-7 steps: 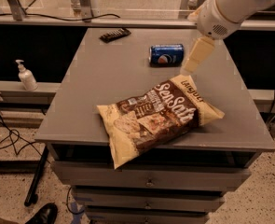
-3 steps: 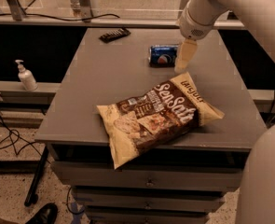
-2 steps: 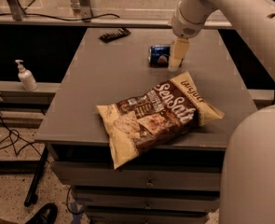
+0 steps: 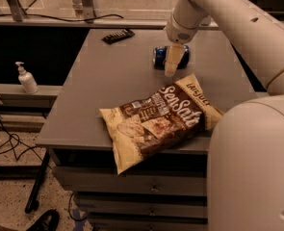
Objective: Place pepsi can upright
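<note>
The pepsi can (image 4: 159, 57) is a small blue can lying on its side at the far middle of the grey table (image 4: 98, 95). My gripper (image 4: 173, 63) hangs from the cream arm (image 4: 213, 13) that reaches in from the upper right. It is down at the can, in front of its middle, so only the can's two ends show on either side. Whether it touches the can cannot be told.
A large brown-and-cream chip bag (image 4: 161, 121) lies on the near half of the table and overhangs the front edge. A dark flat object (image 4: 118, 35) lies at the far left. A pump bottle (image 4: 26, 78) stands on a ledge to the left. My arm's bulk fills the lower right.
My gripper has moved left from the can's right side and now sits in front of the can's middle. The can and the chip bag have not moved.
</note>
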Controlling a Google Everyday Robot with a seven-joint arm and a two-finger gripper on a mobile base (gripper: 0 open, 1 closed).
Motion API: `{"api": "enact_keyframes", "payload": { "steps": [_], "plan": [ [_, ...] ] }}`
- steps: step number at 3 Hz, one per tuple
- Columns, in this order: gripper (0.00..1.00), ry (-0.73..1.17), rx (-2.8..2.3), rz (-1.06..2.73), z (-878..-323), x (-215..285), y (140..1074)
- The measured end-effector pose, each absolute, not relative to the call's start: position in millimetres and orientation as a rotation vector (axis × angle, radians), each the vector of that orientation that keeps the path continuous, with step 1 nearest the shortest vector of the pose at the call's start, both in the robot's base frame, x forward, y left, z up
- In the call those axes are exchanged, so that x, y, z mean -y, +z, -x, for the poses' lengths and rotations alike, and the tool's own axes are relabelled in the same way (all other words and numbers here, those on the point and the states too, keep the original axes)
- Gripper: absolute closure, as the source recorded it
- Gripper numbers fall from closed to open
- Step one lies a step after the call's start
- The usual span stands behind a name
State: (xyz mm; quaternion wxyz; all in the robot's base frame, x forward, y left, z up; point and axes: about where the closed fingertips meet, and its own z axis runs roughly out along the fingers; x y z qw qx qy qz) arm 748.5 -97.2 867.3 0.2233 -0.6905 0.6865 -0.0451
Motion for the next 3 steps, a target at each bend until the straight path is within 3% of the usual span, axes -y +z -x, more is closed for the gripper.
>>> {"api": "enact_keyframes", "payload": {
  "steps": [1,3],
  "plan": [
    [0.18,-0.099,-1.928,1.919,-753.6,96.9,850.0],
    [0.64,-0.078,-1.949,1.931,-759.8,95.3,840.7]
  ]
}}
